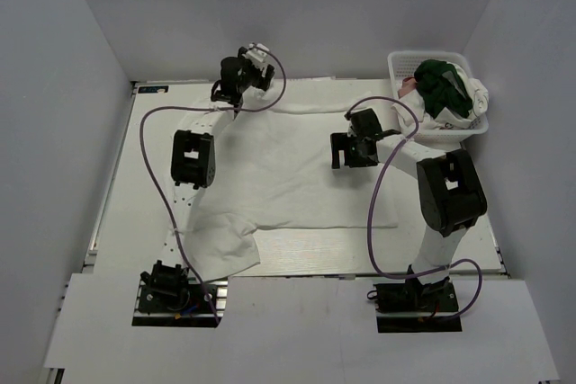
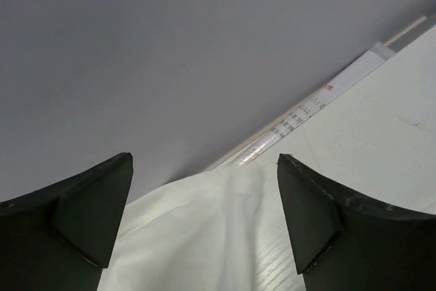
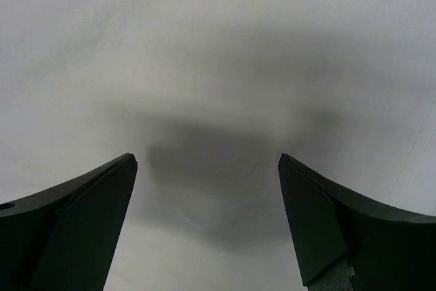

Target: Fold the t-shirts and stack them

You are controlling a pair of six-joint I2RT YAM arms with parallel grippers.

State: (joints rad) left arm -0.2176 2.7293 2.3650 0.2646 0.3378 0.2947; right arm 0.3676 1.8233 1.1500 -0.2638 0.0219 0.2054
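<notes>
Lattice basket (image 1: 397, 64): dark green t-shirt (image 1: 441, 81) atop crumpled white t-shirt (image 1: 472, 102). Left fingers (image 2: 76, 217), right fingers (image 3: 67, 231): spread wide, empty, over flat white t-shirt (image 1: 288, 168) on tabletop (image 1: 315, 254).

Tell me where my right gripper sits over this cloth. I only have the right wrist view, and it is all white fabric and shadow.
Observer: The right gripper is open over the right part of a white t-shirt spread flat on the table.
Operator: Give me the left arm's position.
Observer: The left gripper is open at the shirt's far left edge, close to the table's back edge.
Operator: Report what else is waiting.
Observer: A white lattice basket at the table's far right corner holds a bunched dark green shirt.
</notes>
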